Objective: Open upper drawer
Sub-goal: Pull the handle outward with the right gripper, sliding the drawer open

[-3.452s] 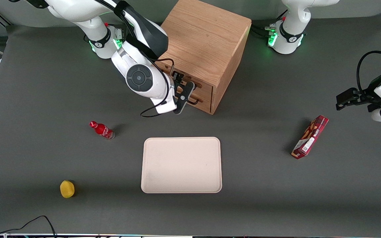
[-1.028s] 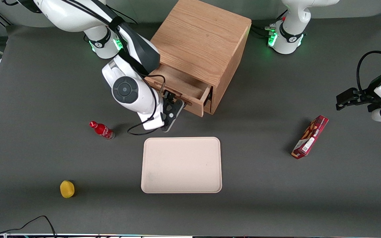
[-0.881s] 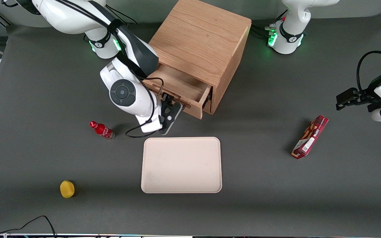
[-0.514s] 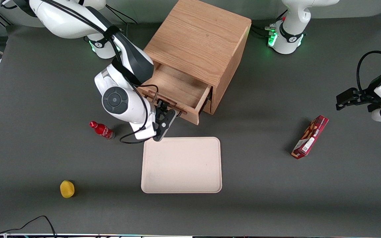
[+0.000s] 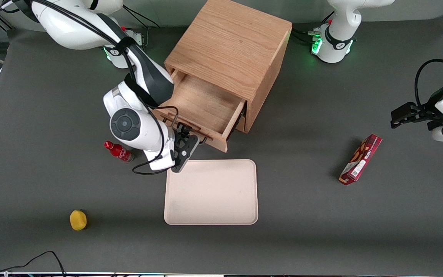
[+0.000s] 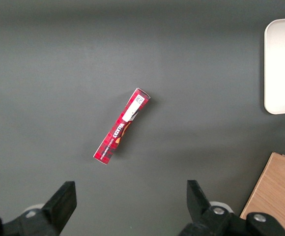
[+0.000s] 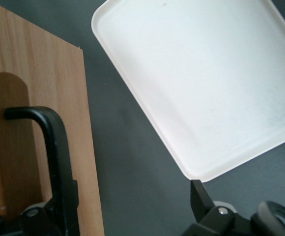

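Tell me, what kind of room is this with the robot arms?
Probably a robot lab. White arms are bolted to a grey table, where a wooden cabinet, tray, snack box and small red bottle lie like practice things. The gripper is at the handle of the pulled-out upper drawer.

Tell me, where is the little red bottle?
In the front view the red bottle lies on the table toward the working arm's end, beside the gripper at the upper drawer's handle and farther from the camera than the lemon.
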`<state>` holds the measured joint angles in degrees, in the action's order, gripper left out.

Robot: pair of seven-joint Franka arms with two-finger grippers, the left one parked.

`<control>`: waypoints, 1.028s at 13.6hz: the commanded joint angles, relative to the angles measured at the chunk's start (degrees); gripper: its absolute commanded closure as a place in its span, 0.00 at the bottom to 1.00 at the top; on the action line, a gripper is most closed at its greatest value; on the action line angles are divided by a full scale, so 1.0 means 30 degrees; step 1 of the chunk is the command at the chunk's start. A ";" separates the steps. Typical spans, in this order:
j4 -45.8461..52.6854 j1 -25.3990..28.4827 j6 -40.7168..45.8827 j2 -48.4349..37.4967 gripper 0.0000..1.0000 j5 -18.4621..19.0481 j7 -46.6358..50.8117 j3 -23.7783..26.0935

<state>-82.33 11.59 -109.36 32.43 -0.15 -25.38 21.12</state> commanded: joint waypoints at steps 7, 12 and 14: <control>0.1836 0.0062 0.0242 0.1261 0.00 0.0608 -0.1381 -0.1033; 0.2540 0.0062 0.0506 0.1291 0.00 0.0550 -0.1968 -0.1765; 0.3038 0.0033 0.0652 0.1582 0.00 0.0579 -0.2144 -0.1825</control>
<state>-76.86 11.46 -109.07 35.03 0.13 -30.26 16.04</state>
